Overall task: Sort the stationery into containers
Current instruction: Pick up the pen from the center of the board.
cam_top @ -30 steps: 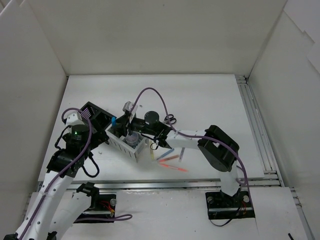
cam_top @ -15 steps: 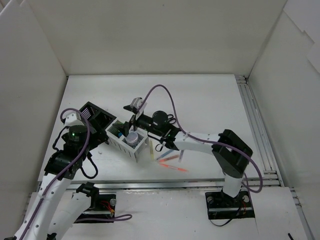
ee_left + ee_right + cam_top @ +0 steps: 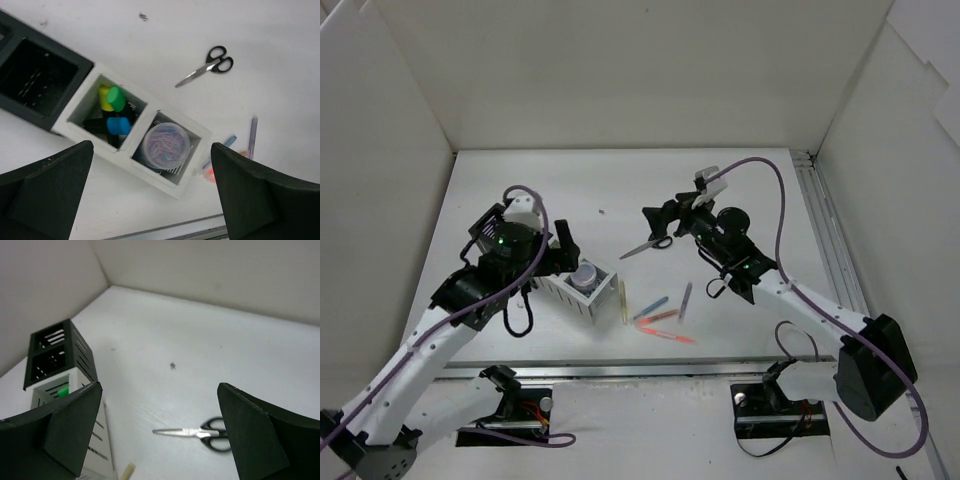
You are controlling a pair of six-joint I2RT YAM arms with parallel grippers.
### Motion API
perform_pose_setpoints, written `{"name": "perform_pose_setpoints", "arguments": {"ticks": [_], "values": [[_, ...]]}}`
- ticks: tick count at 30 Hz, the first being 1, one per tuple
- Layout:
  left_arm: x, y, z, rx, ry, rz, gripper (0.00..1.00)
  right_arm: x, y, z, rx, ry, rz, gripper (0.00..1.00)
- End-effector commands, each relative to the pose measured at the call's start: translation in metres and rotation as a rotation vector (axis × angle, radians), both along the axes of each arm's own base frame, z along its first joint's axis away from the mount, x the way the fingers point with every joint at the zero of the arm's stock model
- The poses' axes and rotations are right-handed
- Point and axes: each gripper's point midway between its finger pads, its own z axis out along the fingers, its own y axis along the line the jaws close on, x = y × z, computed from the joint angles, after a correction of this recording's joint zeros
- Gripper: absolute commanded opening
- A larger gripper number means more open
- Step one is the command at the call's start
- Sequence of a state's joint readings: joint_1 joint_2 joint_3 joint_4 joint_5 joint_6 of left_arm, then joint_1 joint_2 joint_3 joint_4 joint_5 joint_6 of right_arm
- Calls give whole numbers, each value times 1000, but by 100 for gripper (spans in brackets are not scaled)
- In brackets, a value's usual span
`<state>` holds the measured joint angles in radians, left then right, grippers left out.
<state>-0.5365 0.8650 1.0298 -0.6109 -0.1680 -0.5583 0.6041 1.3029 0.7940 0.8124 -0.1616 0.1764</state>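
**Scissors and pens lie loose; two white boxes are filled**

Top view: the scissors [image 3: 655, 243] lie flat on the counter [image 3: 720, 180], just beside the right hand [image 3: 658, 225], which is released and holds nothing. They look stiff, thin and low-lying, so a pinch across the blades near the pivot, or across the black handle loops, seems the surest hold. The pens [image 3: 658, 315] are scattered near the white boxes [image 3: 582, 290]. They are likely light, smooth and apt to roll, so each is best taken across its middle. The left hand [image 3: 548, 262] hangs over the boxes, also released.

Left wrist view: the fingers stand wide apart with nothing between them. Below, the black boxes [image 3: 37, 82] look empty, though their depths are dark. The first white box holds upright highlighters [image 3: 112, 107] in yellow, green and blue. The next holds the clear jar [image 3: 165, 145], full of what look like paper clips. The scissors lie well apart from the row, beyond it on the bare counter.

Right wrist view: the fingers are spread, and the scissors lie between them in the picture, lower down and untouched, handles to the right. The row of boxes stands off to the left, black ones farther, with a green highlighter cap showing in a white one
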Motion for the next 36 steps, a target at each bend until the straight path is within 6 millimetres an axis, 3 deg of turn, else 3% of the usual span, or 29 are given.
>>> {"name": "perform_pose_setpoints", "arguments": {"ticks": [1,2,4,5,8,9,10,14,19,24,27,29,31,34,36], "values": [[16,-44,27,55,-104,-155,100,-9,-40,-1,16,130,-151,98],[21,-59,25,73,-101,-198,99,-9,-68,-30,-45,258,-296,98],[17,-84,23,108,-109,-292,100,-17,-103,-32,-59,327,-464,98],[21,-99,17,122,-96,-326,99,-24,-140,-49,-94,393,-653,98],[21,-136,8,141,-86,-418,99,-50,-190,-58,-71,412,-852,98],[21,-145,4,144,-80,-445,100,-59,-199,-70,-72,428,-881,98],[19,-155,0,145,-69,-477,99,-67,-209,-64,-31,411,-895,98],[19,-192,-24,183,-14,-556,100,-93,-223,-81,-51,460,-876,98],[15,-205,-43,169,30,-589,99,-103,-185,-115,-281,587,-595,98],[5,-200,-47,167,17,-588,100,-92,-165,-143,-603,575,-468,98],[-1,-193,-49,175,9,-576,99,-64,-140,-113,-759,351,-328,98],[-7,-191,-49,180,10,-591,99,-40,-122,-63,-760,160,-299,98],[-9,-185,-43,182,6,-579,99,-21,-106,-25,-804,-62,-243,98],[-9,-169,-35,179,-9,-517,100,-12,-83,13,-909,-327,-93,98],[-11,-163,-30,170,-17,-496,100,-8,-69,21,-1011,-471,49,98]]}}
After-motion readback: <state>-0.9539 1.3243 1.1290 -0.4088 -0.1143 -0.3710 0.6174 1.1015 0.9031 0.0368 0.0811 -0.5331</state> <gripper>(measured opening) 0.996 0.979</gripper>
